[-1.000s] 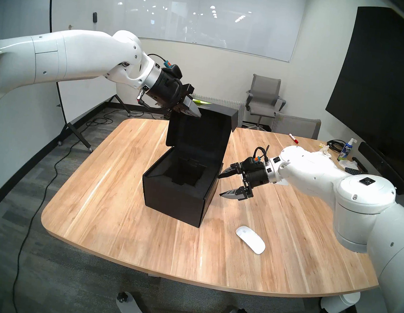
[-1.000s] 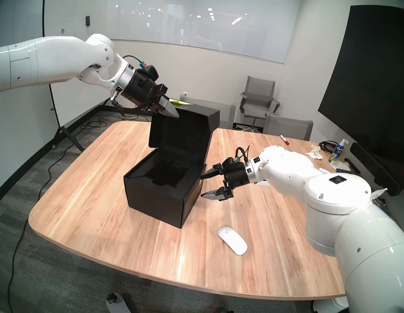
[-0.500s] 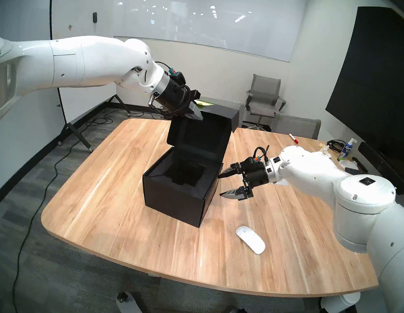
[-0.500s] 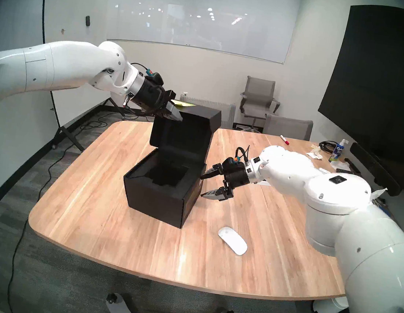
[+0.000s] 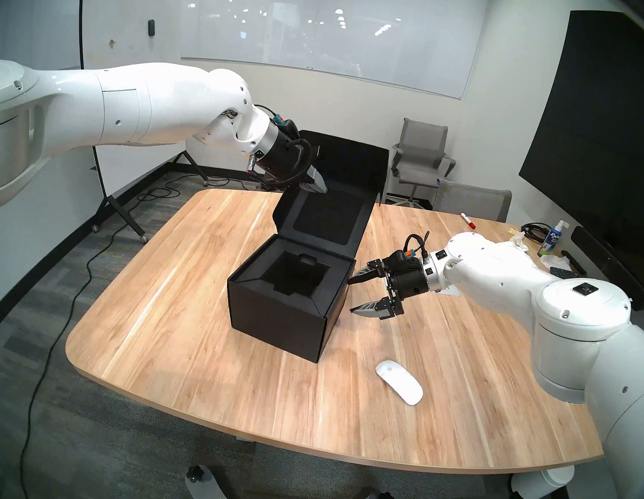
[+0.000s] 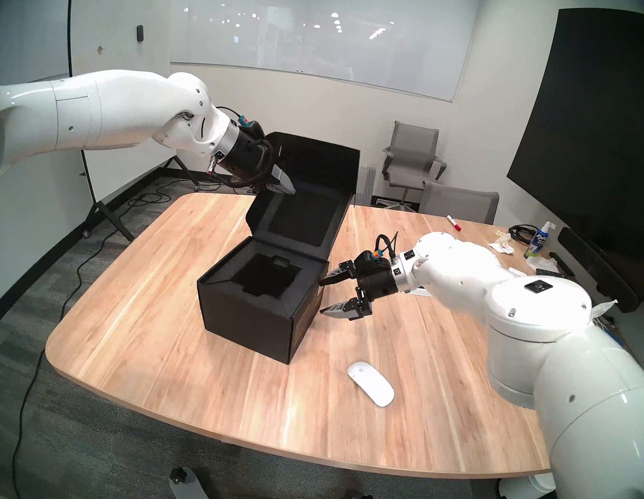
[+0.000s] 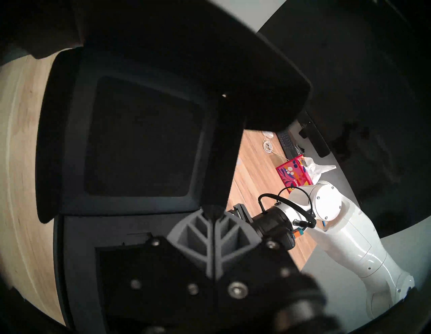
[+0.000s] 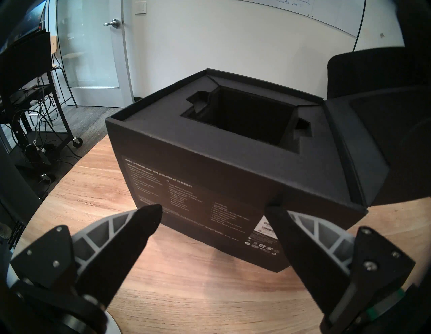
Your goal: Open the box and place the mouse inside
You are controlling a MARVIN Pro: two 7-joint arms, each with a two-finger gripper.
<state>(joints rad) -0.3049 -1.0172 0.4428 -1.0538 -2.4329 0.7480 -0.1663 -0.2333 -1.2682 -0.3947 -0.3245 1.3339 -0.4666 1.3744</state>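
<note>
The black box (image 5: pixel 279 315) (image 6: pixel 246 318) (image 8: pixel 210 177) stands mid-table with its lid (image 5: pixel 325 215) (image 6: pixel 299 219) (image 7: pixel 140 140) open and leaning back; its square black recess (image 5: pixel 294 276) is empty. My left gripper (image 5: pixel 318 188) (image 6: pixel 285 189) (image 7: pixel 213 213) is shut, its tips at the lid's inner face, high above the table. To the right of the box, my right gripper (image 5: pixel 351 296) (image 6: pixel 322 298) (image 8: pixel 213 214) hangs open, holding nothing, its tips near the box's right wall. The white mouse (image 5: pixel 399 381) (image 6: pixel 371 383) lies on the table, nearer me than the right gripper.
A red marker (image 5: pixel 467 220), a spray bottle (image 5: pixel 553 238) and crumpled tissues sit at the table's far right. A red patterned tissue box (image 7: pixel 292 173) and a white cable (image 7: pixel 268 145) show behind the right arm. Grey chairs (image 5: pixel 420 158) stand beyond the table.
The left gripper has moved right and slightly down, and the lid has swung from hanging over the box to leaning back, its front flap now standing up. The right arm has not moved.
</note>
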